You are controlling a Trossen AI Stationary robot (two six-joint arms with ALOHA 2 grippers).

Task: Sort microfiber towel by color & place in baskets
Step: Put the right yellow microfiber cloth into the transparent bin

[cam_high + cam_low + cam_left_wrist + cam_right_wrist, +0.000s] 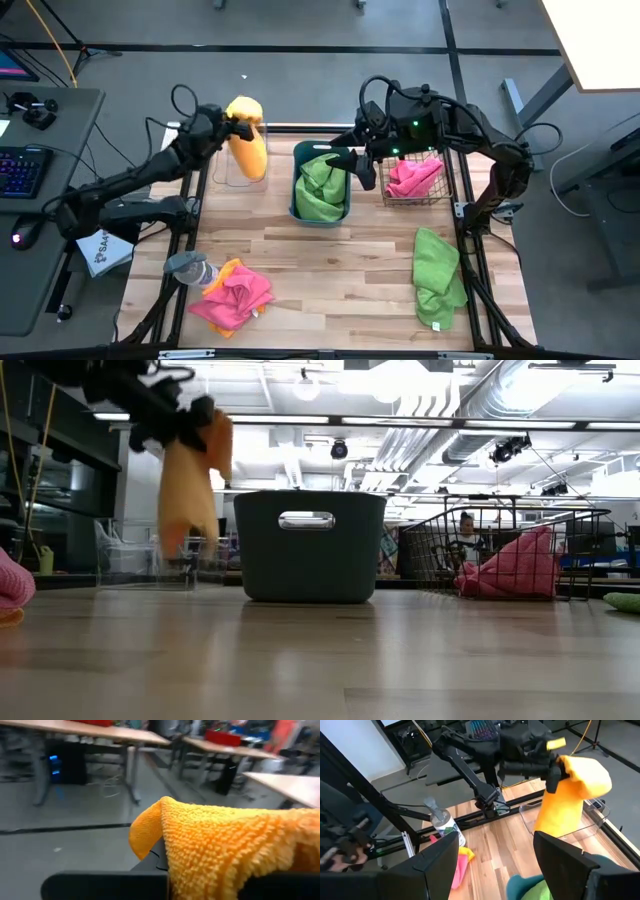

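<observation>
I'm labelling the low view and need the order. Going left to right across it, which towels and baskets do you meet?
Pink towel at the edge → hanging orange towel → teal tub → wire-mesh basket → pink towel in it → green towel.

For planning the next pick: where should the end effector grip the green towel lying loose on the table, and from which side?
Grip the green towel at its bunched upper fold, coming straight down from above. It lies flat and elongated on the table beside the right frame, so a side approach finds little cloth to catch.
</observation>
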